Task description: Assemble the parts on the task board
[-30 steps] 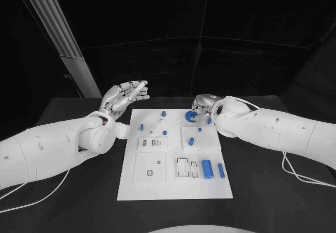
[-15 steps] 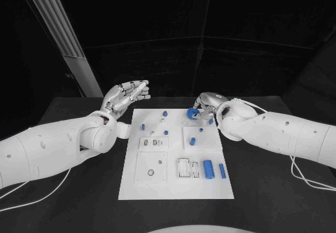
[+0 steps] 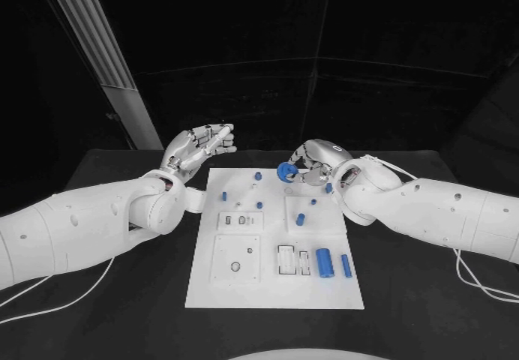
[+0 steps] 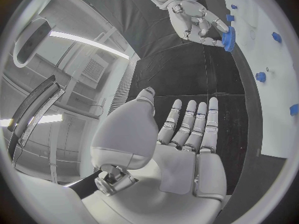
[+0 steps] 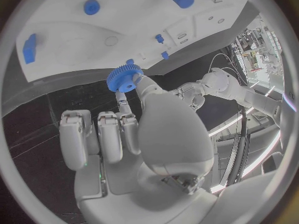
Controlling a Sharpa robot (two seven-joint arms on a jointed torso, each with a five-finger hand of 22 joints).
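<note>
Lifted off the board (image 3: pixel 276 292) since before, the right hand (image 3: pixel 310 162) pinches a half-hidden gear (image 3: pixel 286 172); left hand (image 3: pixel 195 149) spread, empty.

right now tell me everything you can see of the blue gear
The gear is a small blue toothed wheel, plastic by its look, with ridged teeth all round its rim. The right hand pinches it between fingertips, lifted clear of the board near its far edge. Nothing else touches it. In the right wrist view it hangs just off the board's edge.
</note>
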